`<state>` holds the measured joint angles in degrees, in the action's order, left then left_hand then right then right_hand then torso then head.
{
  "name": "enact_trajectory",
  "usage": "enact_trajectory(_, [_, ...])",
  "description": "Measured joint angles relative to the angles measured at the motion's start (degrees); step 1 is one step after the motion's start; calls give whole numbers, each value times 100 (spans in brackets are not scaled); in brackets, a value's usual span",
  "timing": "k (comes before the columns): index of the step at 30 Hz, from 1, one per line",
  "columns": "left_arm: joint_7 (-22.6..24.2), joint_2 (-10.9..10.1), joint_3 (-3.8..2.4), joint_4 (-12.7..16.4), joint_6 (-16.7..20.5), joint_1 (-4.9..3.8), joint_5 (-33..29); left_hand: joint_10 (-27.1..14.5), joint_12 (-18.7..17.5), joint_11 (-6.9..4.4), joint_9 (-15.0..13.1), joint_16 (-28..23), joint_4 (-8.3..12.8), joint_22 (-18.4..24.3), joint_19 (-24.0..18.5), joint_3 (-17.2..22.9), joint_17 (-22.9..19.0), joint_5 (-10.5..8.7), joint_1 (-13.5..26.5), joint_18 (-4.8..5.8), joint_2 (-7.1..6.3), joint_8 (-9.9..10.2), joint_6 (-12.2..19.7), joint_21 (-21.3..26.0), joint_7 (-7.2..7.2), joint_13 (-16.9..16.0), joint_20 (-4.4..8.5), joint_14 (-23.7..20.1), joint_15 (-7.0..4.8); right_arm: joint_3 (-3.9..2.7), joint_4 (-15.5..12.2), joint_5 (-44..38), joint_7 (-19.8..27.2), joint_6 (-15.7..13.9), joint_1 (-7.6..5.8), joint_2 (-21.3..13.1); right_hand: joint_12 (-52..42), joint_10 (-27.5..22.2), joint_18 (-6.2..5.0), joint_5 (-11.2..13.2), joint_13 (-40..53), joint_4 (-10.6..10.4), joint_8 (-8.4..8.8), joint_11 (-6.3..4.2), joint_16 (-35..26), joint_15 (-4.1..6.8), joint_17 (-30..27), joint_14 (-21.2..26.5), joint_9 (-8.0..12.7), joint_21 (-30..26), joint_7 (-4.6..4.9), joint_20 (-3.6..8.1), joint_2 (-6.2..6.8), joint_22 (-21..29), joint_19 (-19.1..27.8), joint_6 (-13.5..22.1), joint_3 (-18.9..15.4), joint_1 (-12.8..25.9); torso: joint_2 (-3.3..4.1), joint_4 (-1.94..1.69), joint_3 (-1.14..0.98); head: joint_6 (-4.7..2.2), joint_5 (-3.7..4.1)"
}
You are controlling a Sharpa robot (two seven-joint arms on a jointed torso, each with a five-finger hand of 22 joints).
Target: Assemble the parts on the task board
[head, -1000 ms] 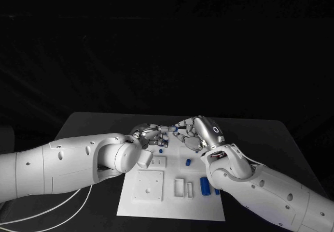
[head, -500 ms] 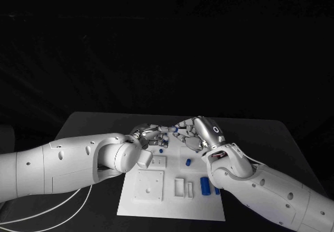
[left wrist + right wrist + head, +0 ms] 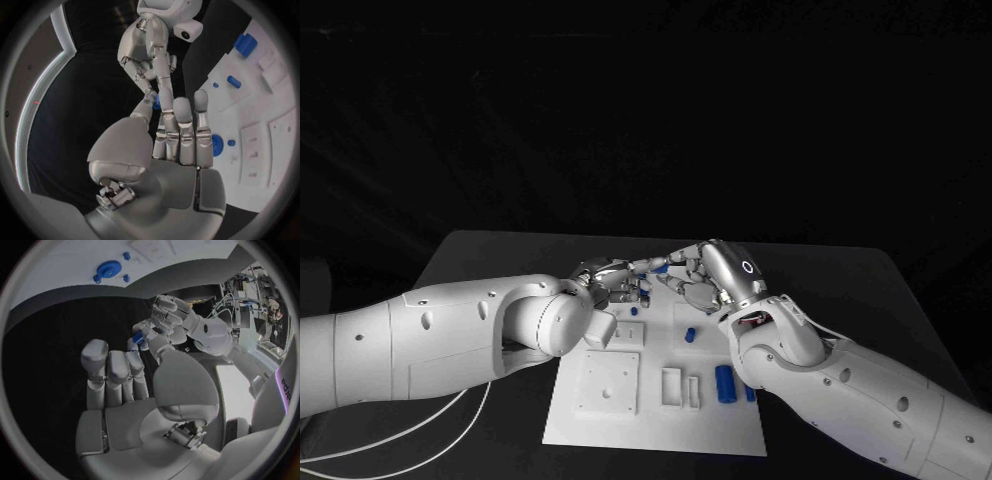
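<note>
Over the far end of the board [image 3: 653, 420] the two hands meet. A small blue part [image 3: 155, 102] sits pinched between the fingertips of the left hand [image 3: 607, 281] and right hand [image 3: 708, 276]: a handover, I'd guess. Next, one must let go cleanly.

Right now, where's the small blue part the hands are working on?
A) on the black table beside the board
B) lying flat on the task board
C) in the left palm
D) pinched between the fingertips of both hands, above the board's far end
D: the small blue part sits between the fingertips of the left hand and right hand, off the task board.
</note>
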<state>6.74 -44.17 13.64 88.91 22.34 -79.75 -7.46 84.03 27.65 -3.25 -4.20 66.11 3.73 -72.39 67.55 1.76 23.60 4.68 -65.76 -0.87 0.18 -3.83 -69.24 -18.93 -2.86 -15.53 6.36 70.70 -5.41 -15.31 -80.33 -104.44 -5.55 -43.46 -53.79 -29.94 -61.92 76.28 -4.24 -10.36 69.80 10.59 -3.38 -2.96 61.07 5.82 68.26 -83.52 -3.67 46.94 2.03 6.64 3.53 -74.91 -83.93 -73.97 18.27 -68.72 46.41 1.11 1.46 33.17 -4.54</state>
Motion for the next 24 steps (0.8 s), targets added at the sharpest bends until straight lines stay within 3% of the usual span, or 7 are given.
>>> enact_trajectory(5, [-55, 9, -2, 8, -85, 0, 10, -32, -15, 76, -4, 0, -387, 100, -21, 175, -34, -109, 50, 0, -389, 2, 157, 44, -46, -44, -21, -61, 61, 3, -4, 8, 36, 1, 0, 0, 0, 0, -2, -187, 8, -31, 0, 0, 0, 0, 13, 0, 0, 24, -3, 0, 1, 0, 0, -2, -49, 1, 0, 1, -3, 3, 3])
enact_trajectory(6, [-68, 9, -2, 8, -107, 0, 12, -47, -14, 90, -4, 0, -428, 108, -33, 161, -38, -95, 78, 0, -427, 2, 189, 50, -59, -44, -34, -72, 72, 3, -5, 11, 43, 1, 0, -2, 0, 0, -1, -216, 10, -24, 0, -1, 5, 0, 16, 0, 0, 31, -3, 0, 1, 0, 0, -2, -65, 1, 0, 1, -3, 3, 3])
enact_trajectory(7, [-79, 9, -2, 7, -125, 0, 14, -73, -15, 117, -4, 0, -480, 120, -41, 80, -42, 43, 135, 0, -484, 2, 251, 75, -64, -44, -41, -83, 83, 3, -6, 15, 48, 2, 0, -5, 0, 11, -2, -251, 15, -31, 0, -11, 25, 0, 26, 0, 0, 35, -3, 0, 0, 0, 0, -3, -95, 1, 0, 1, -3, 4, 3])
enact_trajectory(12, [-122, 9, -2, -5, -201, 0, 33, -218, -15, 172, -23, 0, -656, 175, -81, -378, -68, 125, 130, 0, -495, 2, 400, 77, -111, -50, -82, -152, 112, 3, -9, 31, 69, 6, 0, -29, 1, 21, -4, -252, 15, -30, 0, -21, 25, 0, 29, 0, 0, 78, -7, 22, -15, 0, -22, -6, -96, 18, 0, 0, -4, 7, 8])
enact_trajectory(16, [-145, -2, -2, -28, -247, 0, 53, -317, -14, 215, -36, 0, -908, 223, -113, -624, -105, 125, 94, 0, -594, 2, 531, 98, -143, 6, -113, -205, 165, 3, -10, 47, 82, 15, 0, -54, 1, 21, -4, -251, 17, -21, 0, -21, 25, 0, 32, 0, 0, 78, -8, 22, -22, 0, -22, -7, -105, 26, 0, 0, -3, 10, 13])
enact_trajectory(20, [-157, -29, -2, -59, -271, -1, 73, -388, -54, 246, -38, 20, -1291, 267, -143, -743, -142, 108, 5, 0, -771, 2, 612, 98, -183, 69, -144, -234, 193, 3, -10, 65, 91, 30, 0, -93, 1, 21, -5, -274, 23, -8, 0, -21, 25, 0, 41, 0, 0, 78, -9, 22, -22, 0, -22, -7, -119, 26, 0, 0, -3, 12, 16])
enact_trajectory(24, [-165, -67, -2, -134, -280, -1, 103, -460, -121, 288, -37, 20, -1833, 324, -184, -866, -174, -43, -195, 0, -971, 2, 725, 119, -214, 140, -185, -287, 220, 3, -12, 86, 100, 48, 0, -148, 2, 21, -8, -274, 23, -23, 0, -21, 25, 0, 41, 0, 0, 101, -10, 21, -21, 0, -22, -8, -135, 26, 0, 0, -3, 12, 19])
